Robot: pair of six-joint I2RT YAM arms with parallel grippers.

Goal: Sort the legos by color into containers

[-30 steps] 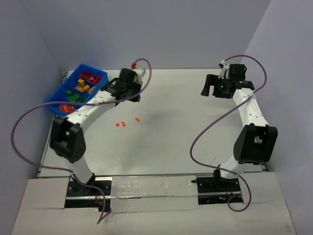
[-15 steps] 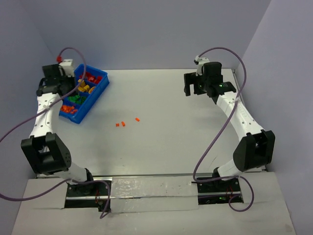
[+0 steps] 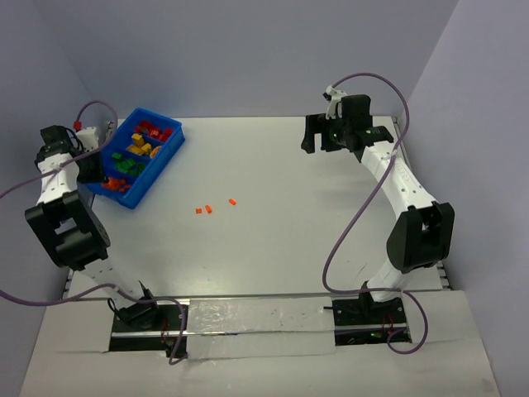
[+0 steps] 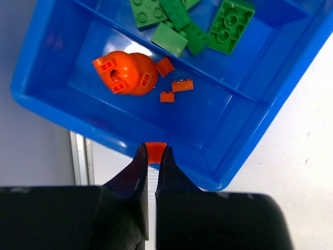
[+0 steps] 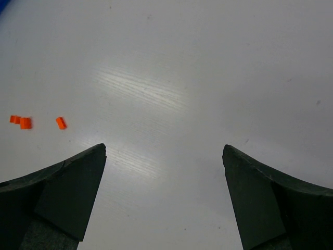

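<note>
At the far left edge of the table point(image 3: 289, 231), my left gripper point(image 4: 154, 154) is pressed together on one orange bit point(image 4: 155, 146), just a sliver of it showing between the tips. A second ago this arm was reaching over the table on the bin's right side; it has since swung round to the left and now hangs at the near end of the blue bin point(image 4: 52, 104).

From the wrist, the bit lines up with the near wall of the orange compartment. Inside lie the orange rounded piece point(image 4: 126, 73) and a few small orange pieces. The green bricks point(image 4: 229, 26) are one divider further on. I judge this to be the carry-to-drop step, nearly done. I may need to ease a little further in before letting go, or the bit could land on the rim or outside.

Mid-table: three orange bits point(image 3: 209, 208) lie well apart from the bin, unmoved over the last second. They are what is left to sort.

Right: my right gripper point(image 3: 318, 136) is spread wide and holds nothing. It has drifted leftward along the far side, with the loose bits near the left edge of its wrist view.
</note>
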